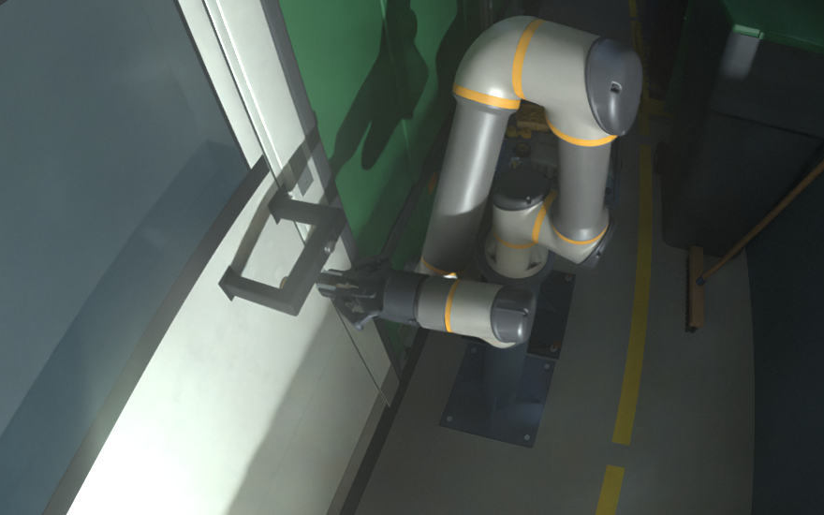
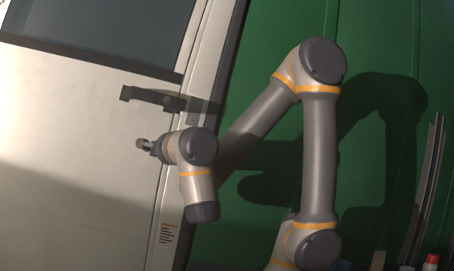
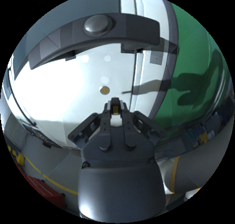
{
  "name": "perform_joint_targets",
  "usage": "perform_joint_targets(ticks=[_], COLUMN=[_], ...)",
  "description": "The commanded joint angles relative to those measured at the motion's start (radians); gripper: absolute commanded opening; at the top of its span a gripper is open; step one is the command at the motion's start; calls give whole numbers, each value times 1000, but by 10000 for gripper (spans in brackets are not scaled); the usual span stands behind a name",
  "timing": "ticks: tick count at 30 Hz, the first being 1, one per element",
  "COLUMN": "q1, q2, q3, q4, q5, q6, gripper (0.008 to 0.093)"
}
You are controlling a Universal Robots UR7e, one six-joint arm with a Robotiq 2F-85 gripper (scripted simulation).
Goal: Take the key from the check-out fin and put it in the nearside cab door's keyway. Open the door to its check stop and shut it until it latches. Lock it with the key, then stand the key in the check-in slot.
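Note:
The key [image 3: 115,107] sits between the fingers of my gripper [image 3: 114,108], which is closed on it. The key points at the brass keyway [image 3: 104,89] in the white cab door [image 2: 72,158]. The keyway lies a short way ahead of the key tip. In the second side camera my gripper [image 2: 145,144] is right at the keyway [image 2: 139,142]. The dark door handle [image 2: 153,98] runs above them. From the side camera my gripper [image 1: 333,286] is just under the handle [image 1: 274,256].
A green wall [image 2: 324,75] stands behind the door's rear edge. My arm's pedestal [image 1: 505,384] is bolted to the floor beside the cab. A broom [image 1: 722,269] leans at the right. A yellow floor line [image 1: 636,320] runs past the pedestal.

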Motion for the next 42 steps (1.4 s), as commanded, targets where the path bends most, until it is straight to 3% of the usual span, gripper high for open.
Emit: perform_joint_targets(ticks=[1, 8, 15, 42], q1=[2, 17, 23, 11], q2=[18, 135, 186, 198], q3=[-13, -102, -152, -163], q4=[-37, -278, -395, -421], q5=[-6, -38, -46, -34], q6=[-28, -228, -338, -363], gripper=[80, 80, 80, 80])
